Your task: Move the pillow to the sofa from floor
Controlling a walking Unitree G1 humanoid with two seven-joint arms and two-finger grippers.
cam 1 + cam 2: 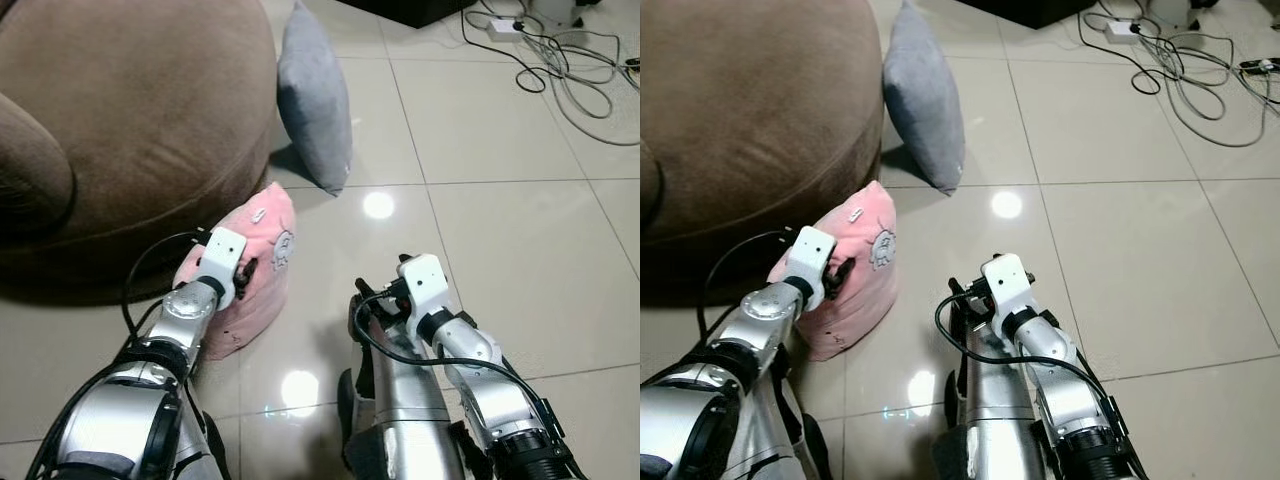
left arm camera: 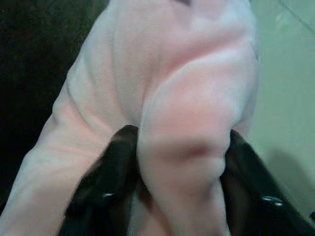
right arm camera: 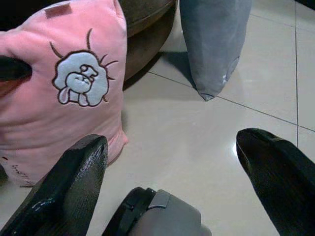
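A pink pillow (image 1: 255, 265) with a cartoon patch stands on the tiled floor, leaning against the base of the brown sofa (image 1: 120, 120). My left gripper (image 1: 244, 276) is at the pillow's upper side, shut on a fold of the pink fabric (image 2: 187, 113), with one black finger on each side of it. To the pillow's right, low over the floor, my right gripper (image 3: 172, 145) is open and holds nothing; the pillow's patch (image 3: 81, 76) lies ahead of it and to one side.
A grey pillow (image 1: 315, 100) stands on edge against the sofa, just beyond the pink one. Cables (image 1: 565, 65) and a power strip (image 1: 505, 27) lie at the far right. Open tile floor (image 1: 500, 240) spreads to the right.
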